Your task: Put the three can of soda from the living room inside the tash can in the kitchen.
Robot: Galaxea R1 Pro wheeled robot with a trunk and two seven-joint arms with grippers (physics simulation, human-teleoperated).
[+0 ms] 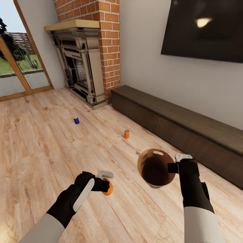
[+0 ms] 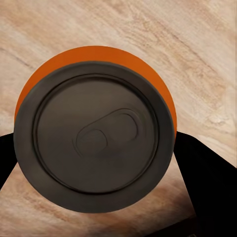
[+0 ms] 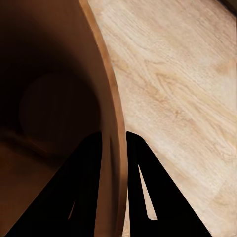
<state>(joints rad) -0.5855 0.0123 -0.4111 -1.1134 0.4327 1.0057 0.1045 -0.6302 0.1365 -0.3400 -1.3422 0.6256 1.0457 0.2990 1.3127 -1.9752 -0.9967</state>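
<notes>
left gripper [image 1: 107,184] clamped on an orange can [image 1: 108,187], held above the wood floor [image 1: 40,141]; dark grey top [image 2: 95,142] facing the wrist camera. right gripper [image 1: 172,167] pinching the bin [image 1: 155,167] by its rim [image 3: 114,148], mouth tilted toward the head camera. on the floor farther off: blue can [image 1: 76,120], second orange can [image 1: 126,134] near the bench [image 1: 189,125].

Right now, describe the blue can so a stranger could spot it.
Start at the brick fireplace, then look down at the wooden floor in front of it. The blue can stands upright there alone; the nearby loose can, closer to the bench, is orange.
</notes>
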